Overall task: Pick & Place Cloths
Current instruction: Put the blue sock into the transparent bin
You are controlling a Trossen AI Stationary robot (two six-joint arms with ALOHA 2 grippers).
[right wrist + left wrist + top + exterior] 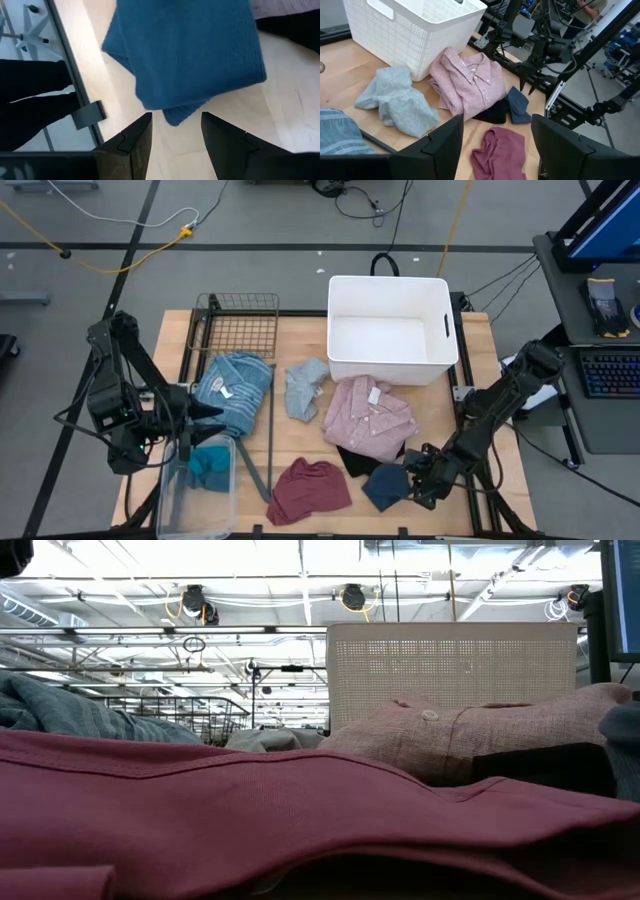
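Crowding navy piece (384, 485): black piece (353, 461), pink shirt (368, 416).

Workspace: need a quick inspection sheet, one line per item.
Surface: wooden table, partly covered by garments.
Job's things: pink shirt, blue striped top, grey-blue piece, maroon piece, navy piece and black piece on the table; teal piece in a clear bin.
Clutter: white tub, nothing seen inside; wire basket.
Grippers: left gripper over the clear bin, jaws open, empty; right gripper just short of the navy piece, jaws open.
Cables: yellow and black cables on the floor.
Surroundings: keyboard on a side desk.
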